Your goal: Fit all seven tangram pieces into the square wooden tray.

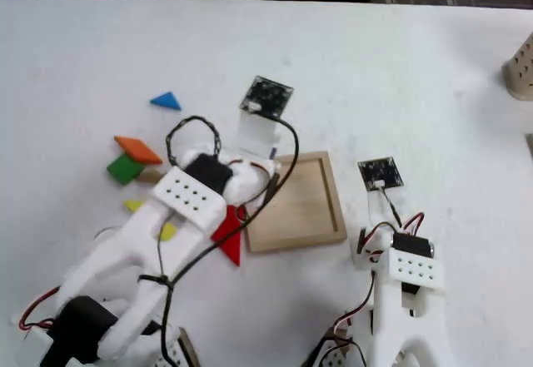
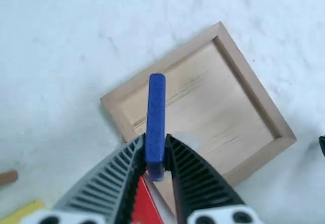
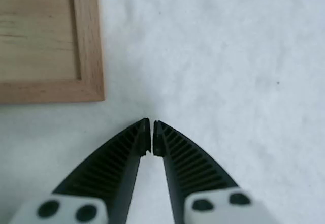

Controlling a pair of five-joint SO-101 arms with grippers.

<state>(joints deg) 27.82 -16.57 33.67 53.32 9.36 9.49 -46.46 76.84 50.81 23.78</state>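
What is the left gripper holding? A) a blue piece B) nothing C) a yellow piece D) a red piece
A: the left gripper is shut on a blue piece, held on edge over the tray.

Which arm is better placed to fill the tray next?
Left. The left gripper holds a blue tangram piece on edge over the wooden tray. The right gripper is shut on nothing, over the table beside the tray.
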